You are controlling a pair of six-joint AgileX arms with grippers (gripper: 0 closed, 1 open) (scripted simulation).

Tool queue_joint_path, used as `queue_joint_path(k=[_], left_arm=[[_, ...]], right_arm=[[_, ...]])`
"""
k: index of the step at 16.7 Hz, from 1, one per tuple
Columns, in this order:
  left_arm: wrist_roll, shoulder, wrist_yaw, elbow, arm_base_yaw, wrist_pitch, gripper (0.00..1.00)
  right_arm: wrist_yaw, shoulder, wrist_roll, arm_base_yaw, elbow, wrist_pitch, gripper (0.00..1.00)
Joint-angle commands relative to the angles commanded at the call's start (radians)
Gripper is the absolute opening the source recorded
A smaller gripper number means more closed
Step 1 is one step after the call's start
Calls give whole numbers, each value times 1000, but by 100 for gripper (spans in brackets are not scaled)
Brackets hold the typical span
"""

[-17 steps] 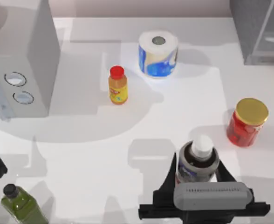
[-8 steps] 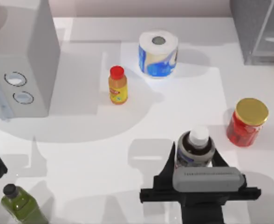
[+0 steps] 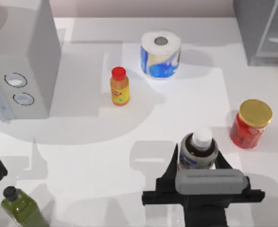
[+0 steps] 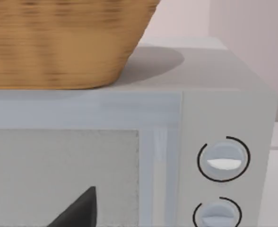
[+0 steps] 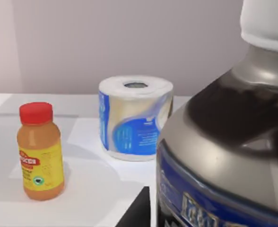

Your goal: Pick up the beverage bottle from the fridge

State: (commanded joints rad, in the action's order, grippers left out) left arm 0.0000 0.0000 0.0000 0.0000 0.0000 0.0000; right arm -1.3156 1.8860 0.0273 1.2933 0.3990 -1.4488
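From above, the right gripper (image 3: 198, 163) had its jaws clenched either side of the beverage bottle (image 3: 198, 150), which stood upright, cap up, on the desk (image 3: 106, 151) near its front right, well clear of the fridge (image 3: 264, 30) at the back right. The left arm sat parked at the left edge.

On the right wrist camera, the beverage bottle (image 5: 229, 142) loomed right against the jaws, long axis vertical.

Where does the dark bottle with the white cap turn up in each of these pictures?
Top view: the beverage bottle stands low and right of centre, between the right gripper's fingers.
Left wrist view: not in it.
Right wrist view: looms close.
Shared landmark: the orange bottle.
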Motion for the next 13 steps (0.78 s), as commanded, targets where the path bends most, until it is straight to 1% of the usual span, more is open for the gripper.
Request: queue_joint_path(k=[7,8,13], left_arm=[[0,0,0,0,0,0,100],[0,0,0,0,0,0,100],[0,0,0,0,0,0,100]], right_arm=[[0,0,0,0,0,0,98],[0,0,0,0,0,0,100],[0,0,0,0,0,0,100]])
